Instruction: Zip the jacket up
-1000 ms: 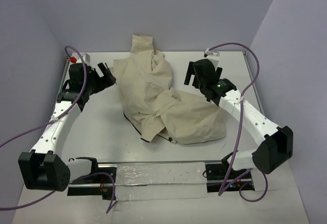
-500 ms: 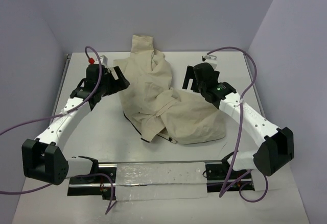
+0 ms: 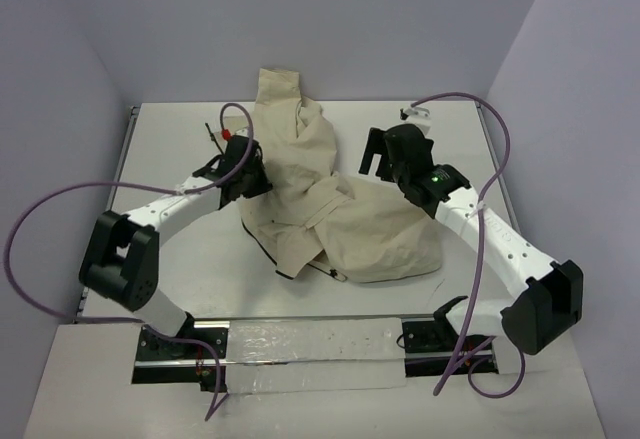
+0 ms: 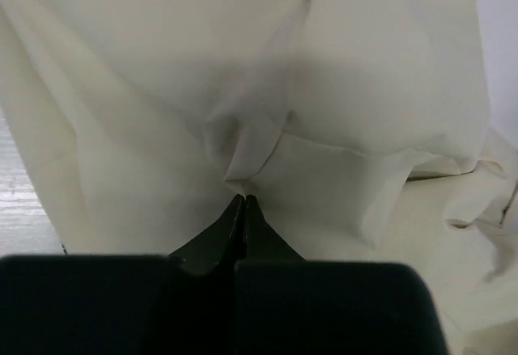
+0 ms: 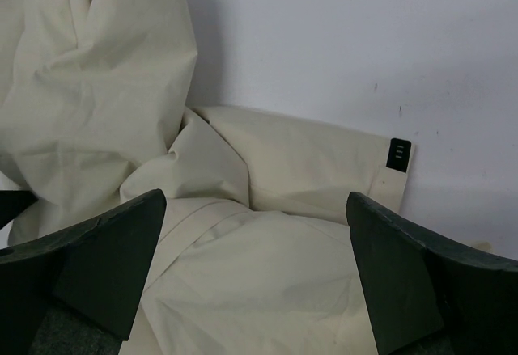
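A: Status on the jacket?
B: The jacket point(image 3: 330, 209) lies crumpled mid-table point(image 3: 190, 259), one end bunched toward 12 o'clock and the bulk toward 5. The front is not laid out and I see no closed zip, so I judge the task barely begun

A: Pincers?
B: Left gripper point(image 4: 243, 201) is closed, tips at a fold on the heap's 9 o'clock edge. I cannot tell if cloth is caught between them. Right gripper point(image 5: 255, 209) gapes wide, empty, over the 2 o'clock side

A: What's left?
B: Nearly all, I reckon. Flatten it, find the zipper, run the slider up. Only a dark edge point(image 3: 268, 252) shows, at 7 o'clock
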`<state>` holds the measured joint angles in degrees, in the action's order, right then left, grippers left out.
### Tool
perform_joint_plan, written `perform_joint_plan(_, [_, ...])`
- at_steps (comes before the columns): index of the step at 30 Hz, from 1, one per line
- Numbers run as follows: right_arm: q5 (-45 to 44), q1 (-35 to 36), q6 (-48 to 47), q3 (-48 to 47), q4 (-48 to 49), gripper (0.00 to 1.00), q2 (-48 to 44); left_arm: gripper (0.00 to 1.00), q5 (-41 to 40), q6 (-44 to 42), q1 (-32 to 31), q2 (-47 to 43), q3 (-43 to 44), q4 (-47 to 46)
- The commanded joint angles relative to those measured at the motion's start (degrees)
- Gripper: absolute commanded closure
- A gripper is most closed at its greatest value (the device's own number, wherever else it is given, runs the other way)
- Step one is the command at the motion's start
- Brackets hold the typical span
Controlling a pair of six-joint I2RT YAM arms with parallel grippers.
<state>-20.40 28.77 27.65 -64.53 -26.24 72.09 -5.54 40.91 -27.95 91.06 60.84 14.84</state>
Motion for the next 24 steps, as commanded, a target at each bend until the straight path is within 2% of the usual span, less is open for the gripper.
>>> perform_joint_plan(1, [-4.6,0.4,-1.6,0.5,-0.3,0.00,-5.4,1.00,-4.1,-4.4,-9.4,2.2,13.1,1.2])
perform_joint_plan(3, [-9.3,-0.2,-2.8,-0.8,-2.3,0.00,-7.3,1.00,-3.6,-5.8,-14.0,4.7,20.5,2.5])
perform_joint_plan(7, [-11.9,-2.9,-4.4,-5.2,-5.5,0.00,-11.6,1.00,4.4,-5.1,-19.3,12.3,35.1,3.3])
perform_joint_plan(11, [-14.8,-3.8,-4.6,-4.2,-3.1,0.00,-19.6,0.99,10.8,-4.6,-23.9,19.0,46.2,4.3])
perform_joint_plan(12, [-14.6,-3.8,-4.8,-2.9,-1.5,0.00,-21.9,0.91,13.0,-5.0,-24.6,20.7,49.3,5.7])
perform_joint_plan(15, [-12.7,-3.9,-5.4,2.3,4.2,0.00,-28.9,0.27,15.2,-7.1,-24.8,23.5,58.6,11.2])
perform_joint_plan(16, [-11.5,-3.9,-5.9,4.3,5.9,0.00,-30.7,0.11,13.6,-7.9,-24.5,22.8,60.9,13.0])
perform_joint_plan(19, [-6.6,-3.9,-8.2,5.2,6.0,0.00,-30.2,0.01,9.8,-8.4,-20.0,17.7,59.7,16.1])
perform_joint_plan(21, [0.2,-3.6,-9.9,3.7,4.4,0.00,-27.3,0.02,11.0,-5.6,-13.6,10.9,52.1,15.1])
perform_joint_plan(24, [11.0,-0.2,-13.8,1.5,3.7,0.00,-22.7,0.06,10.5,-0.8,-3.9,0.1,35.8,12.1])
